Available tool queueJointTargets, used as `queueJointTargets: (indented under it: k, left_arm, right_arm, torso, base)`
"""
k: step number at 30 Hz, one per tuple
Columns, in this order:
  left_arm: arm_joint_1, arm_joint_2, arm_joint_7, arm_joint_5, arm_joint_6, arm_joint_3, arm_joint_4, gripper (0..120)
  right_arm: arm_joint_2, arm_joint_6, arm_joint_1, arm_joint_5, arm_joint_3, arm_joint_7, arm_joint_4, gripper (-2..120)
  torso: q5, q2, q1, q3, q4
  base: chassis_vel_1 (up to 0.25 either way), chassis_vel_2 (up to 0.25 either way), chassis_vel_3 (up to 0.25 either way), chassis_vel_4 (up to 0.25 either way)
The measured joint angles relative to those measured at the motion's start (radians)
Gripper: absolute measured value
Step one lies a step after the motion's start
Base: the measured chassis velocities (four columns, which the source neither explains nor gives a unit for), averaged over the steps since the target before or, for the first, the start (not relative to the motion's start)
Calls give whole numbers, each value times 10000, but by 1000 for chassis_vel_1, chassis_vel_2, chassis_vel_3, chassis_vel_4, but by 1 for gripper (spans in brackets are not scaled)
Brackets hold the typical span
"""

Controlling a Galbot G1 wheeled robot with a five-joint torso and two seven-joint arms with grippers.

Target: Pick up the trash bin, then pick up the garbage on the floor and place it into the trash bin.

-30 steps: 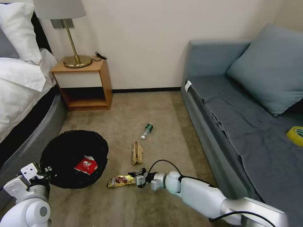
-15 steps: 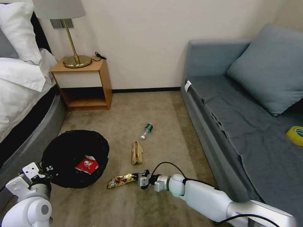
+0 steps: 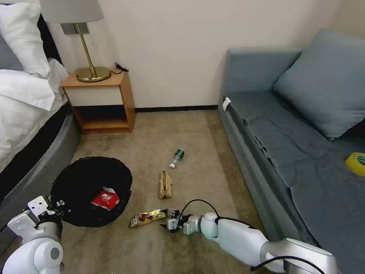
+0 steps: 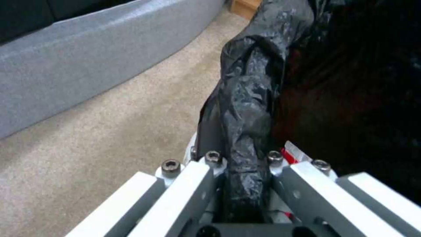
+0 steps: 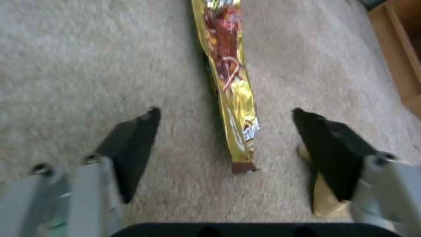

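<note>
The trash bin [image 3: 91, 179], lined with a black bag [image 4: 245, 108], sits on the carpet at my lower left with a red snack packet [image 3: 104, 198] inside. My left gripper [image 3: 57, 207] is shut on the bin's near rim, its fingers [image 4: 188, 177] pinching the bag. A gold-brown candy wrapper [image 3: 147, 217] lies beside the bin. My right gripper [image 3: 166, 219] is low over the wrapper's near end and open, with a finger on each side of the wrapper [image 5: 230, 85]. A brown paper bag [image 3: 165, 184] and a small bottle [image 3: 176, 158] lie farther out.
A grey sofa [image 3: 289, 152] runs along the right, with a yellow tape roll [image 3: 356, 163] on its seat. A wooden nightstand [image 3: 100, 101] with a lamp stands at the back left. The bed [image 3: 26, 114] borders the left side.
My right gripper has sunk lower toward the carpet at the wrapper's end, and has opened. The wrapper stays on the floor. The left gripper keeps hold of the bin.
</note>
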Motion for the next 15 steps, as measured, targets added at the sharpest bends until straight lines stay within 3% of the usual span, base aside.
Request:
queueJointTargets:
  k: [4, 15]
  left_arm:
    - [24, -8, 7, 8, -20, 23, -33, 2]
    - [62, -26, 23, 28, -48, 20, -60, 2]
  right_arm:
    - [215, 126, 54, -179, 147, 1, -444, 97]
    - [575, 172, 122, -281, 425, 64, -985, 99]
  torso:
    - [0, 0, 0, 0, 0]
    - [0, 0, 0, 0, 0]
  base:
    - [0, 0, 0, 0]
    - [0, 0, 0, 0]
